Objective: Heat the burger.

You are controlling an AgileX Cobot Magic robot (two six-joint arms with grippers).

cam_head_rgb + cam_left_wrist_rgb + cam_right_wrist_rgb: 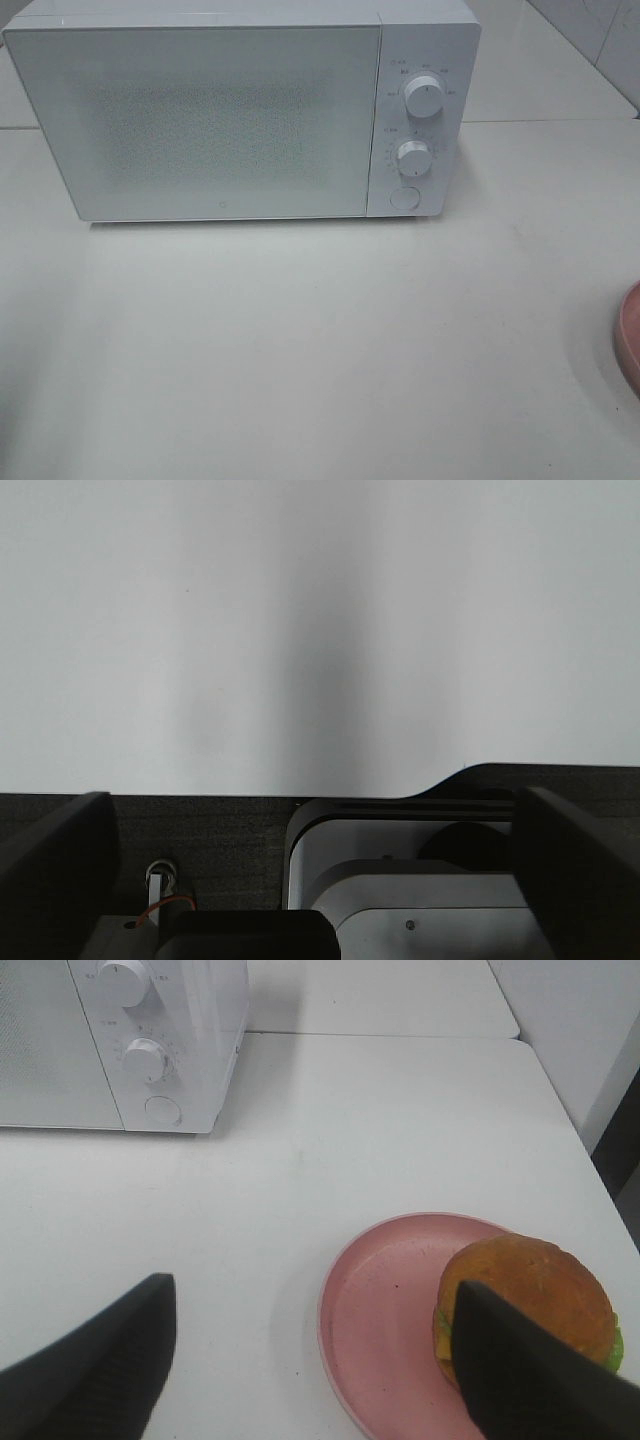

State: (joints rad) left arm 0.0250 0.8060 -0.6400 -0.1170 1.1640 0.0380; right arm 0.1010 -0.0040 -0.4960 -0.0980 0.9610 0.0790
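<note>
Hovering with jaws apart and empty, the right claw [310, 1360] has the burger [527, 1305] just beyond its far fingertip, on a pink plate [385, 1330]; left claw [310, 880], also spread, is nowhere near.

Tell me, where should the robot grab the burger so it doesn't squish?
Probably by the sides of the burger, coming down from above with the open right tool straddling the bun. It sits upright on the pink plate, off toward one edge, so the round sides look free; pinching top to bottom would likely squash the layers.
</note>
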